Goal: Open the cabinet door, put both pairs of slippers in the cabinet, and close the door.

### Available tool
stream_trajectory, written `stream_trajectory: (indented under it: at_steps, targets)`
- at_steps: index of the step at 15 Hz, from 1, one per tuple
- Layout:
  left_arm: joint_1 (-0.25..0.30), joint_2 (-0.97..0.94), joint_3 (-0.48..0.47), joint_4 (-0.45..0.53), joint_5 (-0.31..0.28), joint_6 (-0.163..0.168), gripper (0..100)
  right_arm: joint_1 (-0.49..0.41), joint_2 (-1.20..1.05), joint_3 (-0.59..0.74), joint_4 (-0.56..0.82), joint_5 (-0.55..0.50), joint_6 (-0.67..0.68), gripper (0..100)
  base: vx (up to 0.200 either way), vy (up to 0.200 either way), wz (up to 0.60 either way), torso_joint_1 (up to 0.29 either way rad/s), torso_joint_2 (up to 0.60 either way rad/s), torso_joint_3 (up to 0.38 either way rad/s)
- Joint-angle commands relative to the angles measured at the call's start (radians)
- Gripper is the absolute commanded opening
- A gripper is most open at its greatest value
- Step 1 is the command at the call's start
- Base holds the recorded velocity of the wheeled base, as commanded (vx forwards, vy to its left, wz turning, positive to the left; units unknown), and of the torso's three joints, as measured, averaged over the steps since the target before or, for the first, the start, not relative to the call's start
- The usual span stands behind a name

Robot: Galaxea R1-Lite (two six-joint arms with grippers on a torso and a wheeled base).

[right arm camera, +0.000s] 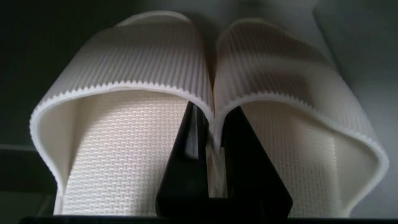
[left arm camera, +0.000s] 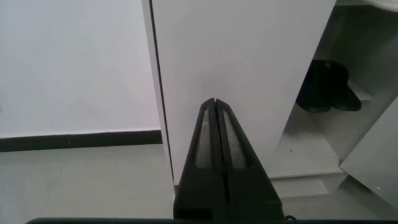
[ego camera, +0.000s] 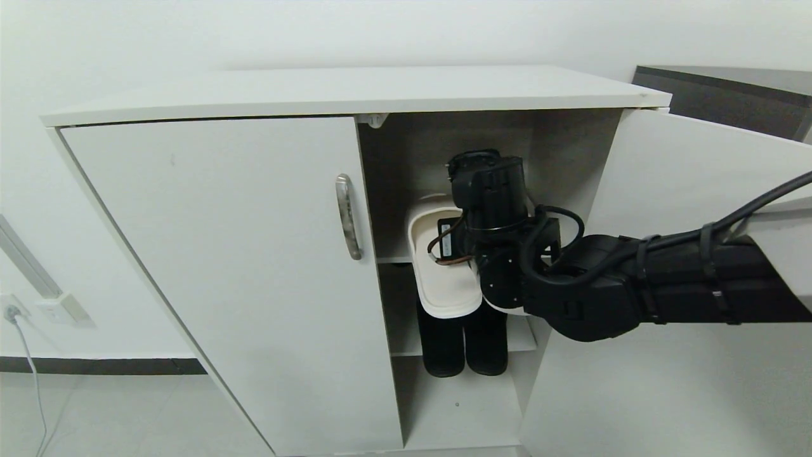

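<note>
The white cabinet (ego camera: pixel 317 92) has its left door (ego camera: pixel 222 254) closed and its right door (ego camera: pixel 666 178) swung open. A pair of black slippers (ego camera: pixel 463 346) lies on the lower shelf, heels outward; the left wrist view also shows the black slippers (left arm camera: pixel 326 87). My right gripper (right arm camera: pixel 214 149) is inside the cabinet at the level of the upper shelf. It is shut on the inner edges of a pair of white slippers (right arm camera: pixel 137 81) held side by side. The white slippers' (ego camera: pixel 444 285) heels jut out above the black pair. My left gripper (left arm camera: pixel 215 102) is shut and empty, facing the closed left door (left arm camera: pixel 236 56).
A metal handle (ego camera: pixel 347 217) is on the left door's inner edge. A wall socket with a cable (ego camera: pixel 13 314) is at the far left near the floor. A dark tabletop (ego camera: pixel 729 89) stands behind the open door. Bare floor lies before the cabinet.
</note>
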Motion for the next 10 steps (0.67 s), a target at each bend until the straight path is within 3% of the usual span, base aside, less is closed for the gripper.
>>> stream_trajectory:
  at_steps: [1, 4, 7, 10]
  targets:
    - [0.001, 0.001, 0.000, 0.000, 0.000, -0.002, 0, -0.013, 0.038, -0.029, 0.006, 0.002, 0.001, 0, 0.000, 0.000, 0.00, 0.000, 0.00, 0.000]
    - [0.001, 0.001, 0.000, 0.000, 0.000, 0.001, 0, -0.013, 0.035, -0.033, 0.006, 0.002, 0.002, 0, 0.000, 0.000, 0.00, 0.000, 0.00, 0.000]
    - [0.001, 0.001, 0.002, 0.000, 0.002, -0.002, 0, -0.011, 0.033, -0.029, 0.006, 0.000, 0.002, 0, 0.200, 0.000, 0.00, -0.001, 0.01, 0.004]
    - [0.001, 0.001, 0.002, 0.000, 0.003, -0.002, 0, -0.011, 0.035, -0.033, 0.008, 0.000, 0.001, 0, 0.000, 0.000, 0.00, 0.000, 0.00, 0.000]
